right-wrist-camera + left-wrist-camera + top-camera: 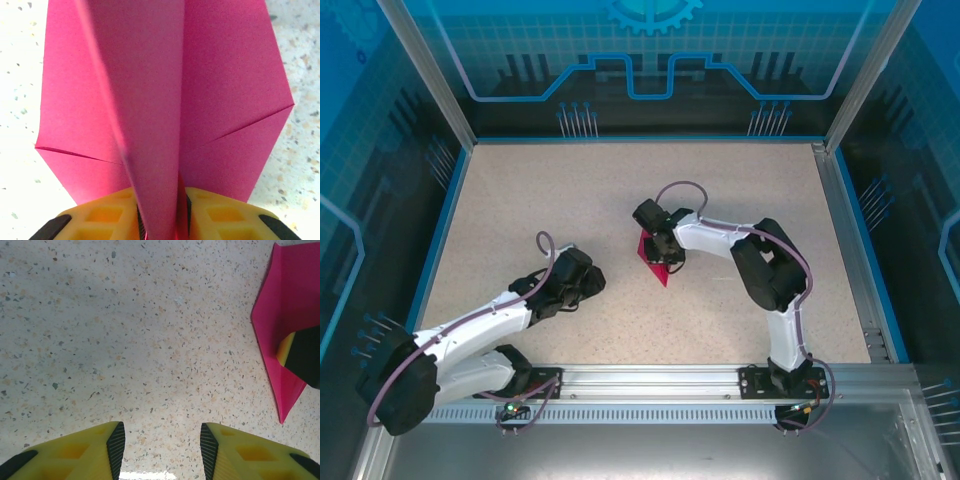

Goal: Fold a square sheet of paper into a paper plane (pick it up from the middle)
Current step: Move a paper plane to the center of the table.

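The left arm (470,327) and right arm (715,238) have white shells, black joints and mauve cables (682,184); yellow fingers (75,452) carry black pads (116,446).

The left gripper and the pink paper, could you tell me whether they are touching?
Apart: in the left wrist view the left gripper has bare table between it and the pink paper.

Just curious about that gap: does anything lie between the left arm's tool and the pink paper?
No. In the left wrist view, bare speckled tabletop lies between the open left tool and the pink paper; the overhead view agrees.
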`<state>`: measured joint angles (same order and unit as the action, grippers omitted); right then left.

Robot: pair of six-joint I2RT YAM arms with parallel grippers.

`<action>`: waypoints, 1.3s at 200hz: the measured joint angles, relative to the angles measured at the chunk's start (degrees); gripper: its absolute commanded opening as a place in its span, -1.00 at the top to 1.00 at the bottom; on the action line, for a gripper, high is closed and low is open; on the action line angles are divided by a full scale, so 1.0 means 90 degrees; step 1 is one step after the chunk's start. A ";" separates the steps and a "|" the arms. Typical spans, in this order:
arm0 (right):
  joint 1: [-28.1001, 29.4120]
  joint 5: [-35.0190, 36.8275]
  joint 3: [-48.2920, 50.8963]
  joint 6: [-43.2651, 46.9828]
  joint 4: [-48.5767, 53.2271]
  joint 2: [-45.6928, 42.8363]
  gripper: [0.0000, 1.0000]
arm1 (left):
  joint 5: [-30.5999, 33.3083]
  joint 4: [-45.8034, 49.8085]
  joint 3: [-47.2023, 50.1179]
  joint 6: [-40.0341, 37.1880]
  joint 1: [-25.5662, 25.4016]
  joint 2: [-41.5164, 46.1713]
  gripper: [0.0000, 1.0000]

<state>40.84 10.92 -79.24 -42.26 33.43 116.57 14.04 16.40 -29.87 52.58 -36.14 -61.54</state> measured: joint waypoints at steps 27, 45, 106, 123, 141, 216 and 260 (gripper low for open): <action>0.0000 0.0027 -0.0027 0.0002 0.0015 -0.0029 0.54 | 0.0002 0.0061 0.0000 -0.0002 0.0000 0.0049 0.03; 0.0000 0.0078 -0.0027 0.0034 0.0053 -0.0068 0.56 | 0.0002 0.0097 0.0000 -0.0017 0.0000 0.0070 0.03; -0.0087 0.0087 -0.0015 0.0061 0.0029 -0.0070 0.63 | -0.0019 0.0143 -0.0107 -0.0019 0.0000 0.0070 0.03; -0.0102 0.0073 -0.0002 -0.0027 -0.0017 -0.0024 0.56 | -0.0022 0.0146 -0.0107 -0.0022 0.0000 0.0070 0.03; -0.0109 0.0056 0.0029 -0.0119 -0.0090 -0.0036 0.47 | -0.0022 0.0148 -0.0107 -0.0024 0.0000 0.0070 0.02; -0.0121 0.0143 0.0391 0.0265 -0.0015 -0.1253 -0.15 | 0.0058 0.0340 -0.0323 -0.0389 0.0000 0.0070 -0.28; -0.0121 0.0763 0.1171 0.0546 -0.0090 -0.3169 -0.35 | 0.0223 0.0386 -0.0379 -0.0549 0.0000 0.0136 -0.38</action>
<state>39.75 17.78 -68.71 -37.34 32.62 88.05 16.05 19.88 -33.28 47.64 -36.14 -60.31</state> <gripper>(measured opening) 0.637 0.671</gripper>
